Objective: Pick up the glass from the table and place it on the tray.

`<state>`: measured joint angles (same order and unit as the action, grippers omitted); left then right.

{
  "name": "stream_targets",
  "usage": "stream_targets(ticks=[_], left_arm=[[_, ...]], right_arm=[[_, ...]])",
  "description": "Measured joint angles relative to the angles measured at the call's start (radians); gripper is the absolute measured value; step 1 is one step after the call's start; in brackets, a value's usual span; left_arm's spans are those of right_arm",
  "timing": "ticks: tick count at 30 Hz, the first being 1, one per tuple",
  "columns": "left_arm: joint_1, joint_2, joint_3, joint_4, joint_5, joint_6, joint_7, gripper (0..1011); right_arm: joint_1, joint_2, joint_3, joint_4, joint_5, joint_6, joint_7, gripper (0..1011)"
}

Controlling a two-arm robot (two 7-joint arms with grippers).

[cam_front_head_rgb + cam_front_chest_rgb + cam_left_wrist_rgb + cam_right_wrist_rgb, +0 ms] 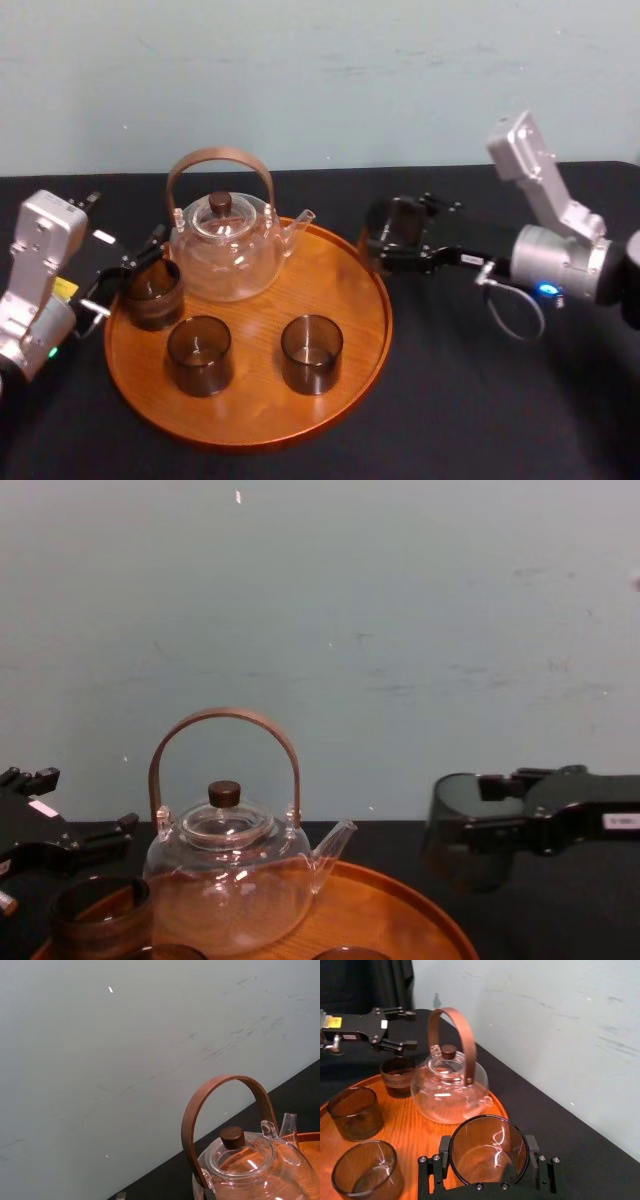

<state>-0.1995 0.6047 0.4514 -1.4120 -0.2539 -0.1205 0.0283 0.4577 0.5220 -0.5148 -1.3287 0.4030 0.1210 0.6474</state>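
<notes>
Smoky-brown cylindrical glass [487,1160] clamped across walls in right claw [388,240], raised off black matte surface [480,420], just beside rim of round orange-brown wooden tray [386,318]. Likely light, stiff, slippery, fragile: gentle grip. Left claw [135,268] wide, at tray's left edge.

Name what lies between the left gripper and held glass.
Head view: the teapot on the tray, between left gripper and the glass in the right gripper.

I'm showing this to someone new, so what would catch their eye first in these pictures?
The clear glass teapot with its arched brown handle stands at the back of the round wooden tray, three smoky glasses around it. Just off the tray's right rim, the right gripper holds a fourth glass raised above the black table; the left gripper hangs open at the tray's left edge.
</notes>
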Motion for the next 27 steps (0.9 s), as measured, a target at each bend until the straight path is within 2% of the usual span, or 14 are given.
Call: stream_targets(ticks=[12, 27], left_arm=[[0.0, 0.0, 0.0, 0.0, 0.0, 0.0, 0.0, 1001], [0.0, 0.0, 0.0, 0.0, 0.0, 0.0, 0.0, 1002]], right_arm=[[0.065, -0.085, -0.065, 0.105, -0.019, -0.039, 0.022, 905], [0.096, -0.15, -0.096, 0.238, -0.039, -0.063, 0.03, 905]])
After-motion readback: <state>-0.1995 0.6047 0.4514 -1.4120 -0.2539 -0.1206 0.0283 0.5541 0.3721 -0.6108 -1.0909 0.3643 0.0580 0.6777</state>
